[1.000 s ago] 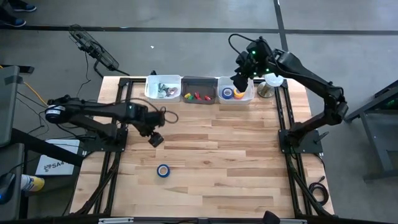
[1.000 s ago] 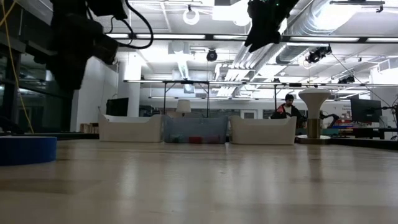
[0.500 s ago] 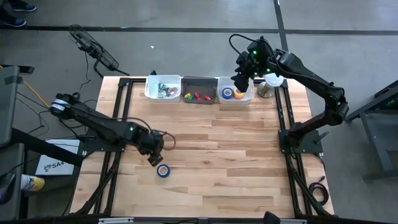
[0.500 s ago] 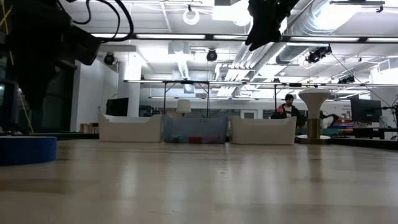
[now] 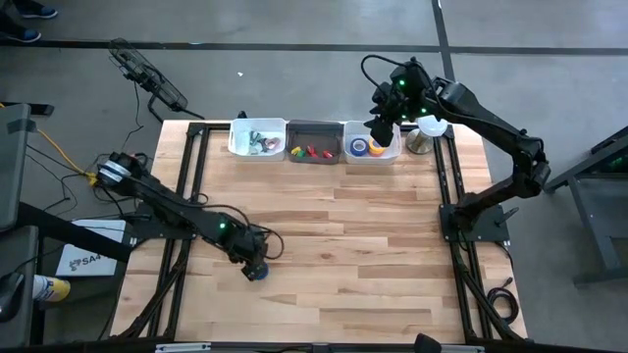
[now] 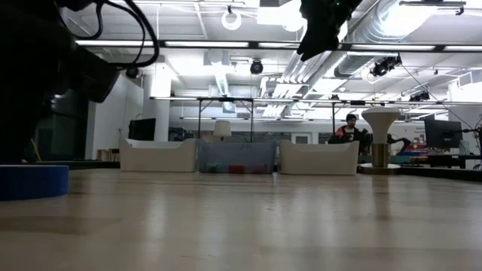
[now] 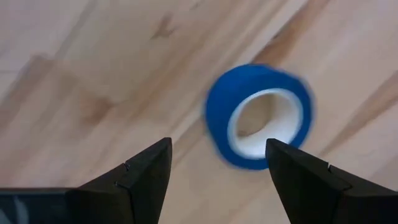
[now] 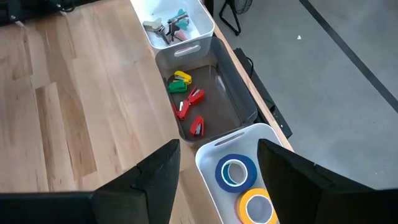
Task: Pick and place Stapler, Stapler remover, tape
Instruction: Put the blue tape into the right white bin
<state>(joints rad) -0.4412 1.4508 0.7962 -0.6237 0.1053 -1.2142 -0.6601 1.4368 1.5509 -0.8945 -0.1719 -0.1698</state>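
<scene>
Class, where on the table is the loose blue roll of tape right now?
In the high view, the blue tape roll lies alone on the table's front-left part, directly under the left hand, far from the three bins.

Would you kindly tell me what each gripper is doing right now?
Left gripper: open, empty, above the blue tape on the table.
Right gripper: open, empty, over the bin of tape rolls.

Bright overhead ceiling lights (image 6: pixel 260 13); motion-blurred blue tape (image 7: pixel 259 116).
</scene>
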